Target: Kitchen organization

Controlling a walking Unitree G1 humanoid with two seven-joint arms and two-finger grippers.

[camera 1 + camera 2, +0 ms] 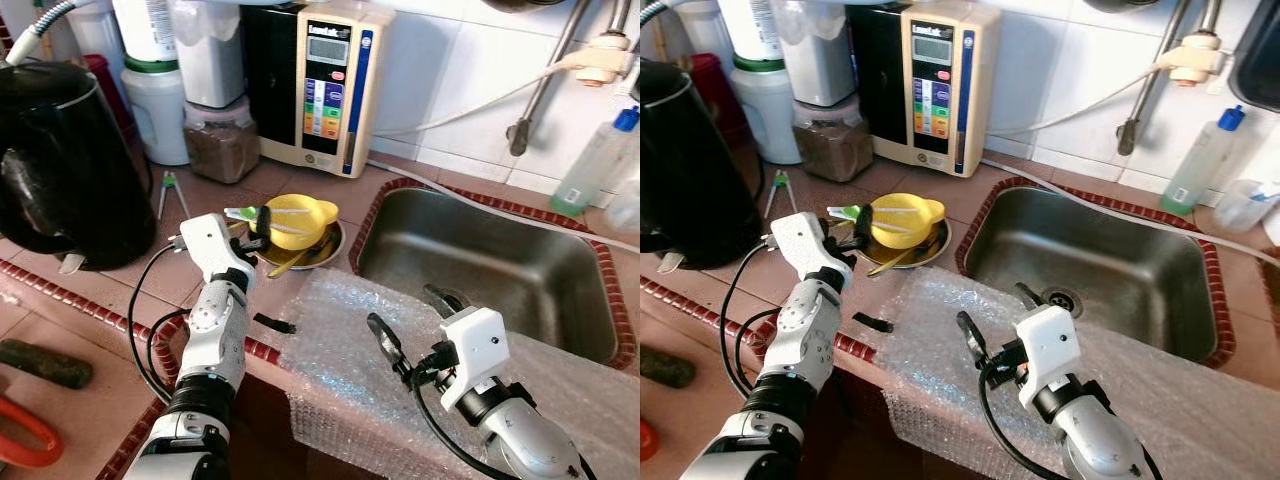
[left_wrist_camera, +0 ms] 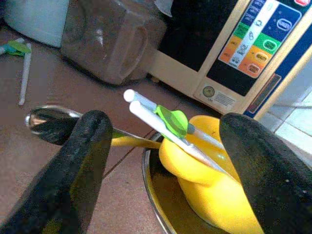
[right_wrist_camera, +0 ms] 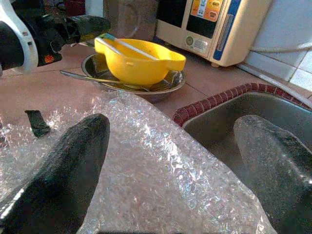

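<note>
My left gripper [image 2: 161, 146], fingers apart, flanks white chopsticks [image 2: 165, 129] on the yellow bowl [image 1: 298, 221]; right gripper [image 3: 170, 165], apart, over bubble wrap [image 3: 161, 180].

A terracotta-tiled desk [image 1: 300, 185] with red brick edging carries a sunken stainless steel sink [image 1: 480, 270]; glossy white wall tiles [image 1: 450, 70] rise behind, evenly lit.

White chopsticks [image 1: 290, 211] across yellow bowl [image 1: 296, 224]

Left gripper [image 2: 161, 161] gapes, arm extended; right gripper [image 3: 170, 170] likewise.
</note>
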